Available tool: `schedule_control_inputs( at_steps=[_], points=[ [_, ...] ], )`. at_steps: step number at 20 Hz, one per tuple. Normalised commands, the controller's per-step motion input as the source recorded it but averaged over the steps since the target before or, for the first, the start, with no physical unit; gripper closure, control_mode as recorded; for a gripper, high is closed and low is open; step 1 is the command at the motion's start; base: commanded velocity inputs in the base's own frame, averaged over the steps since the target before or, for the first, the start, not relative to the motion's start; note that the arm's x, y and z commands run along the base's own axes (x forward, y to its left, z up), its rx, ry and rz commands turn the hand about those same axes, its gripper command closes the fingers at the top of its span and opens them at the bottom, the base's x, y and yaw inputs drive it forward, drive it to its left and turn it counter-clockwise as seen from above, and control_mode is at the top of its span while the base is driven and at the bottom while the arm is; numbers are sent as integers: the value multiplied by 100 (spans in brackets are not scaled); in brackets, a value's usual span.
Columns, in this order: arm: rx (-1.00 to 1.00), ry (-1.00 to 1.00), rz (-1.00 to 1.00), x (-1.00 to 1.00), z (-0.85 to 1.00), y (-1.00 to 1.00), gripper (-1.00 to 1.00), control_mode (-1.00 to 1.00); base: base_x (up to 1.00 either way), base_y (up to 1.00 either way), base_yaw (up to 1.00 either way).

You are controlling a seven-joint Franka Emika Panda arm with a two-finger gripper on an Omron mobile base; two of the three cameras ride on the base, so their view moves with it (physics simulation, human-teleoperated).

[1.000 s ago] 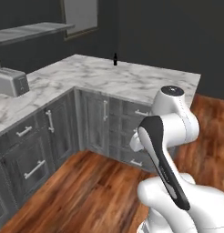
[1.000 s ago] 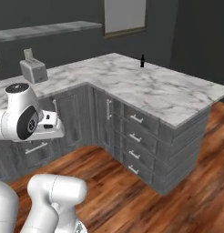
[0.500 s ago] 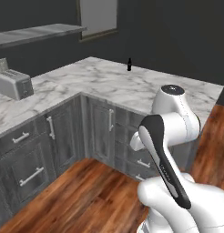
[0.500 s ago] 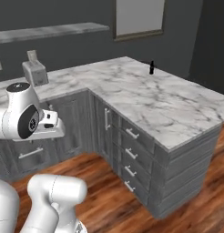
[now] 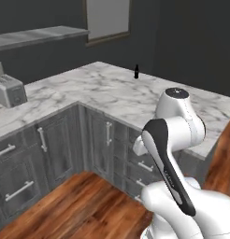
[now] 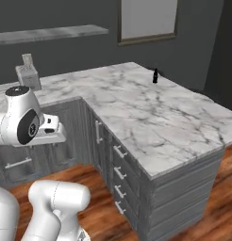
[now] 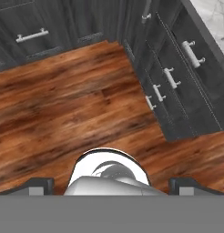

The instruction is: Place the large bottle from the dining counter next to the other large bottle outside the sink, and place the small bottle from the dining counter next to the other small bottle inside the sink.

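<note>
Small bottle (image 5: 136,71) on dining counter's (image 5: 112,93) far edge

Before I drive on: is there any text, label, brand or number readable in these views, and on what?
No readable text anywhere.
small black bottle on the marble counter: too small to show any label lettering.
toaster: no marking legible.
Cabinet drawers: plain fronts with handles, no signs.
</note>
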Motion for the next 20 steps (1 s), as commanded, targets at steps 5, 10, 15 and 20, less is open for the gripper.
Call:
schedule_control_inputs(
  at_steps=[5, 10, 15, 20],
  points=[
    [0, 0, 0, 0, 0, 0, -100, 100, 40, -84, 17],
    [0, 0, 0, 0, 0, 0, -100, 100, 38, -92, 15],
    [0, 0, 0, 0, 0, 0, -100, 100, 35, -88, 19],
    [0, 0, 0, 0, 0, 0, -100, 100, 32, -71, 30]
  ],
)
